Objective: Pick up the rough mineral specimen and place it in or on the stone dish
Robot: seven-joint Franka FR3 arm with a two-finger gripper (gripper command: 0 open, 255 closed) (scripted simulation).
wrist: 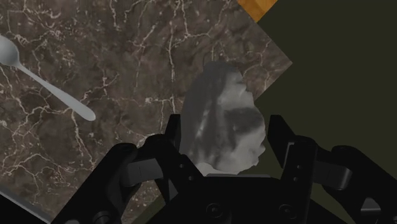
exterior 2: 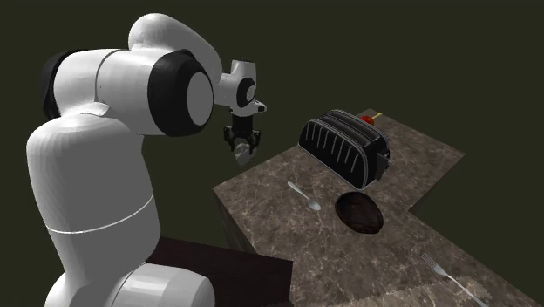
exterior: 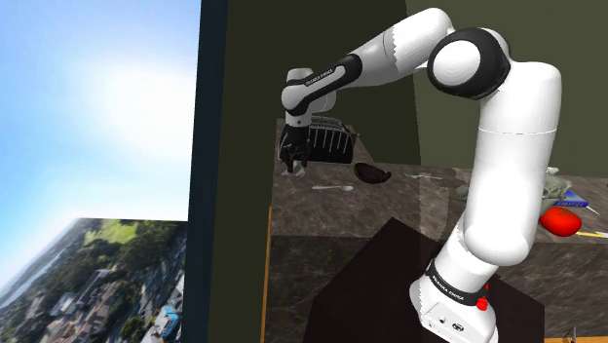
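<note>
Dark marble counter (exterior 2: pixel 366 262), olive wall (exterior: pixel 244 78), bright sky backdrop (exterior: pixel 97 97)

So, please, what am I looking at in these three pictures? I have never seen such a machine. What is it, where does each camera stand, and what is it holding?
It is a white robot arm on a box stand, drawn by a simulator. The shoulder view looks from beside the stand. The second exterior view looks from another side. The wrist view comes from a camera on the hand and looks along the black gripper. On the dark marbled counter there are a black toaster, a spoon, a dark dish and a fork. The gripper is shut on a rough grey rock, held above the counter near its edge.
</note>
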